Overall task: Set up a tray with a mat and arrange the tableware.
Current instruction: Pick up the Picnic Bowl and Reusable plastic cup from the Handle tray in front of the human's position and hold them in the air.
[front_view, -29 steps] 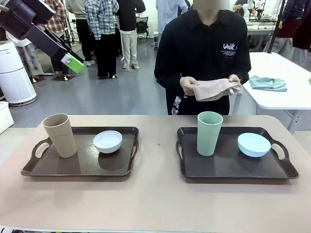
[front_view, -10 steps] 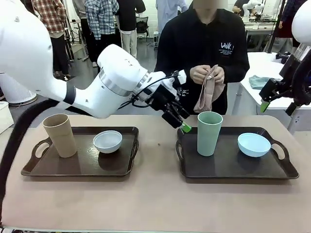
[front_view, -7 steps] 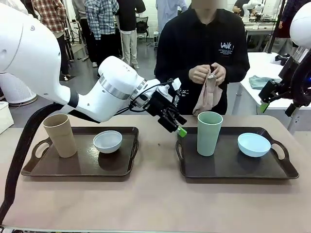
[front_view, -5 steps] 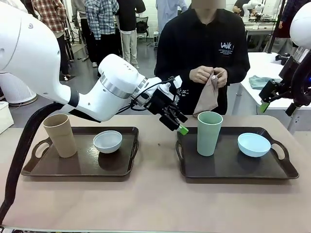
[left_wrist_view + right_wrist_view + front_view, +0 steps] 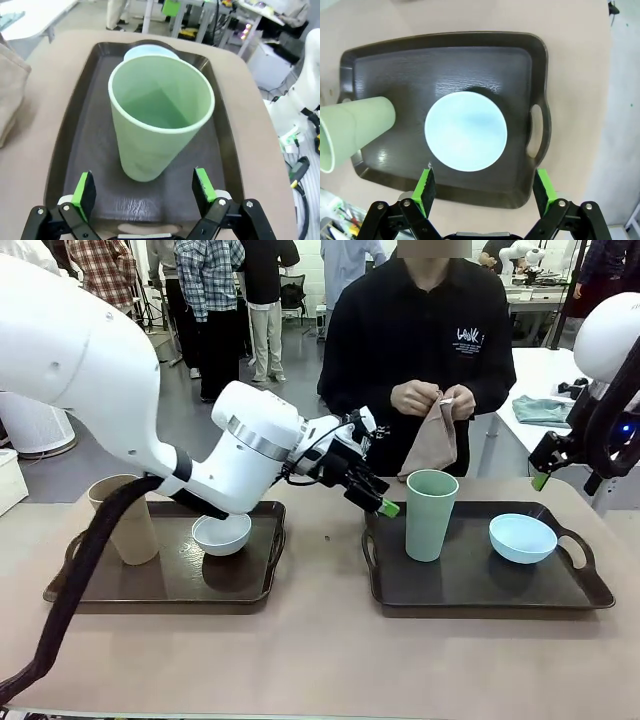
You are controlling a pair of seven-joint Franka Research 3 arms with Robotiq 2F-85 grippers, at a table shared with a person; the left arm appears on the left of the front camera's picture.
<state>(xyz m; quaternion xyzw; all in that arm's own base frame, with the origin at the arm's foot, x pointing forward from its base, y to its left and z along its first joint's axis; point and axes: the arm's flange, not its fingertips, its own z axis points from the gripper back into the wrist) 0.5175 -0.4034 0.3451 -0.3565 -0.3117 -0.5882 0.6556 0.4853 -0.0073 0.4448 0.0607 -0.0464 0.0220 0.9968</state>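
Observation:
The pale green cup (image 5: 431, 514) stands upright at the left of the right-hand dark tray (image 5: 480, 585), with the light blue bowl (image 5: 522, 537) beside it. My left gripper (image 5: 383, 505) hovers open just left of that cup. In the left wrist view the green cup (image 5: 160, 125) stands just ahead of the open left gripper (image 5: 144, 185), untouched. My right gripper (image 5: 565, 478) hangs open above the tray's far right end, over the blue bowl (image 5: 466, 131), fingers (image 5: 426, 185) spread. The tan cup (image 5: 125, 525) and white bowl (image 5: 222, 533) sit on the left tray (image 5: 165, 585). The person holds the mat (image 5: 435, 440), a beige cloth.
The person stands at the far side of the table, both hands on the cloth above the green cup. My left arm and its cable cross over the left tray. A white side table (image 5: 560, 380) with a green cloth stands at the back right.
My left gripper has edged right, closer to the green cup, and its arm has swung lower over the left tray. My right gripper has dropped a little. The person keeps shaking out the cloth.

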